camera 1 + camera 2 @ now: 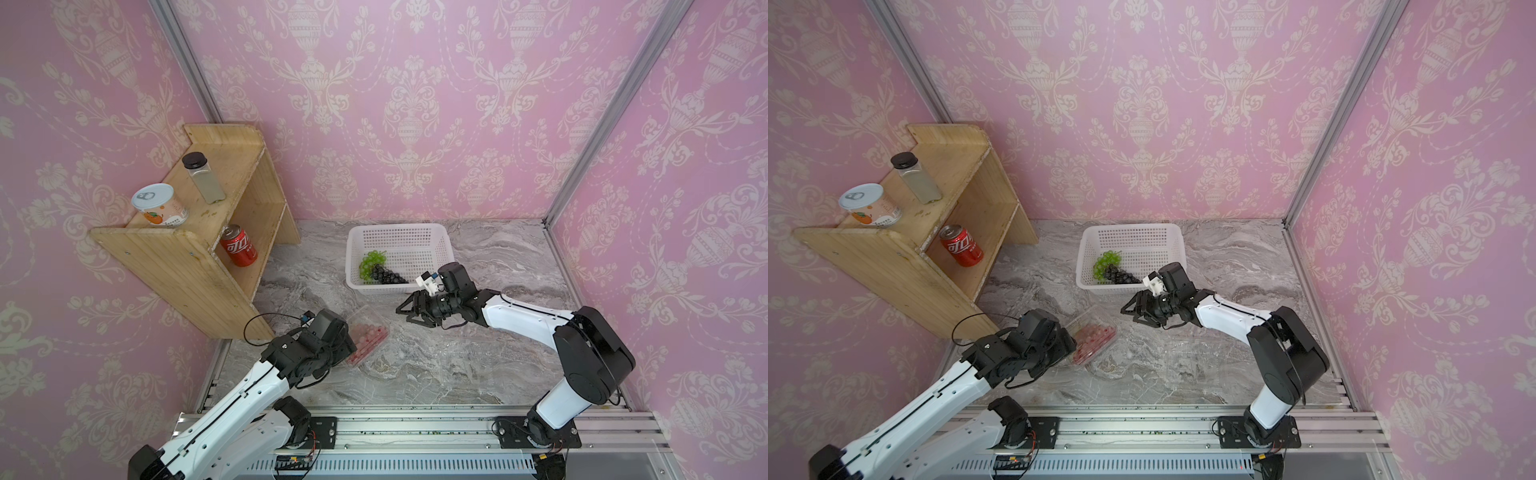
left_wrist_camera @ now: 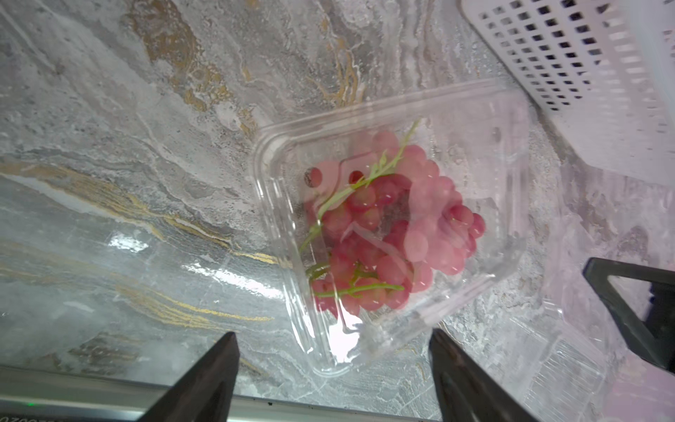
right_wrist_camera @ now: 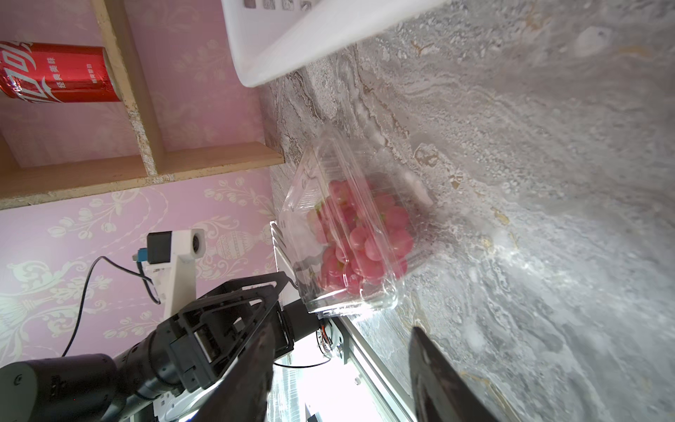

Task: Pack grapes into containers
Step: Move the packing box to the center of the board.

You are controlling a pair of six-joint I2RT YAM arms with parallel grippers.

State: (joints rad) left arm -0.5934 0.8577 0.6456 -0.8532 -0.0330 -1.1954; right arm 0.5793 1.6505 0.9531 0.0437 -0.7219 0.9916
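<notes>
About half done: red grapes [image 2: 383,226] packed in clear container [image 2: 277,204] ahead of parted, empty left pincer [image 2: 334,365]; green bunch [image 1: 371,262] and dark bunch [image 1: 384,275] left in basket [image 1: 415,232] near parted right pincer [image 1: 404,315].

Left arm [image 1: 249,390], right arm [image 1: 528,318]: white link shells, black joints, thin black cables; black base plates [image 1: 509,434] screwed onto aluminium rail [image 1: 415,428].

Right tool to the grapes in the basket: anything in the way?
Only the white basket's near wall: the right tool is outside it, open, and the green bunch and dark bunch lie inside. Above them, nothing visible.
</notes>
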